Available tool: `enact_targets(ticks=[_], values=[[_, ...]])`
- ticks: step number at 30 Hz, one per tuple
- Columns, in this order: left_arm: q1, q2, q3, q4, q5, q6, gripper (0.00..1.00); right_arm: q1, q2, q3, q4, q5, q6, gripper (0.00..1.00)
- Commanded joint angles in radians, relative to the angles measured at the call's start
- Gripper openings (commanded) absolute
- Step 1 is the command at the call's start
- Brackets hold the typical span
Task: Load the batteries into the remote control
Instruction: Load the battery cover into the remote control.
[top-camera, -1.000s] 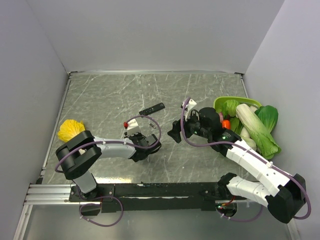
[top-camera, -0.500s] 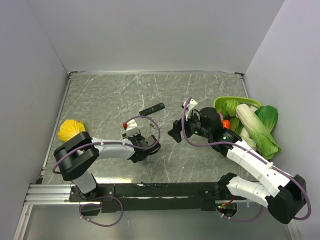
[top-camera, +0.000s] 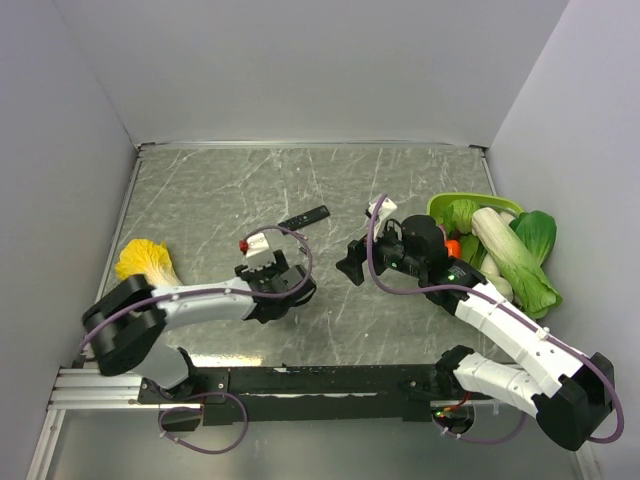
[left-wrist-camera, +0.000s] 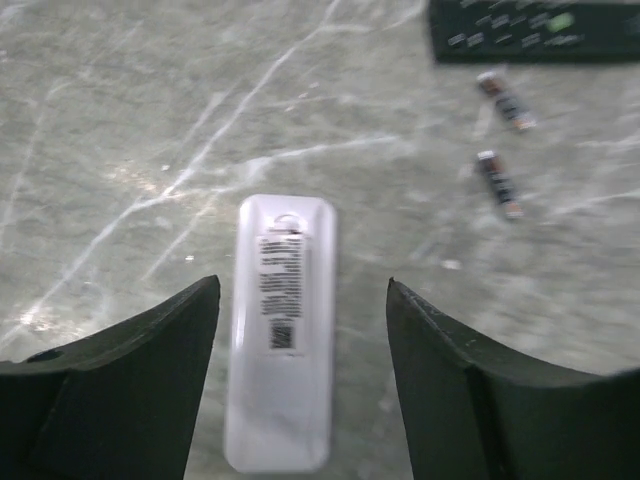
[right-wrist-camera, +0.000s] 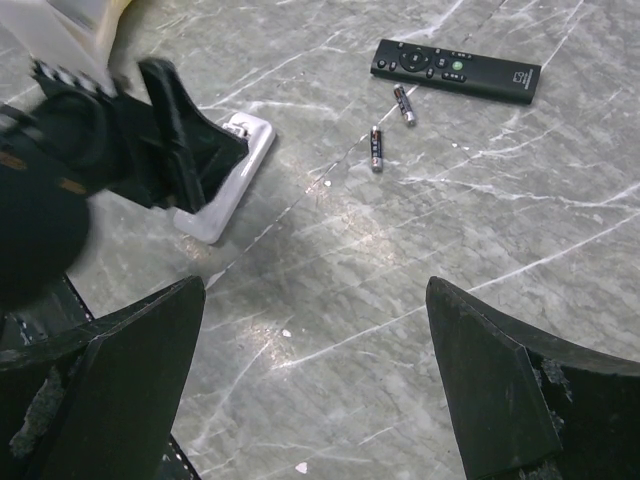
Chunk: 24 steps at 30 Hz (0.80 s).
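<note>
The white remote control (left-wrist-camera: 282, 340) lies flat on the marble table with its labelled back up. My left gripper (left-wrist-camera: 303, 300) hangs over it, open; its fingers (left-wrist-camera: 150, 380) stand either side of the remote without touching it. Two batteries (left-wrist-camera: 505, 100) (left-wrist-camera: 498, 183) lie loose on the table beyond the remote, close to a black remote (left-wrist-camera: 540, 30). In the right wrist view the batteries (right-wrist-camera: 404, 104) (right-wrist-camera: 376, 147) lie between the black remote (right-wrist-camera: 455, 70) and the white remote control (right-wrist-camera: 228, 175). My right gripper (right-wrist-camera: 315, 370) is open and empty above bare table.
A green bowl (top-camera: 452, 202) with vegetables and bok choy (top-camera: 515, 255) sits at the right wall. A yellow item (top-camera: 140, 260) lies at the left. The black remote (top-camera: 303, 217) lies mid-table behind the two grippers (top-camera: 285, 285) (top-camera: 352, 265).
My left gripper has opened and let go of the white remote, which now rests on the table. The left arm has swung a little leftward. The right arm has barely moved.
</note>
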<state>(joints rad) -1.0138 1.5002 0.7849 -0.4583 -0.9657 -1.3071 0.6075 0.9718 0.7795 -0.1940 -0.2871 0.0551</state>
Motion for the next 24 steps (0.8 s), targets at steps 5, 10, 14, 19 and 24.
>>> enact_targets(ticks=[5, 10, 14, 19, 24], values=[[0.122, -0.302, -0.056, 0.193, 0.280, 0.193, 0.71, -0.012, -0.016, 0.010, 0.041, -0.020, 0.025, 0.99], [0.266, -0.350, -0.073, 0.230, 0.591, 0.255, 0.45, -0.012, -0.012, 0.007, 0.044, -0.024, 0.034, 0.99], [0.325, -0.305, -0.033, 0.178, 0.696, 0.279, 0.33, -0.012, -0.013, 0.000, 0.047, -0.027, 0.040, 0.99], [0.342, -0.278, -0.009, 0.106, 0.711, 0.249, 0.26, -0.012, -0.009, 0.001, 0.042, -0.044, 0.046, 0.99], [0.383, -0.264, -0.039, 0.116, 0.720, 0.244, 0.24, -0.012, 0.008, 0.001, 0.036, -0.061, 0.057, 0.99]])
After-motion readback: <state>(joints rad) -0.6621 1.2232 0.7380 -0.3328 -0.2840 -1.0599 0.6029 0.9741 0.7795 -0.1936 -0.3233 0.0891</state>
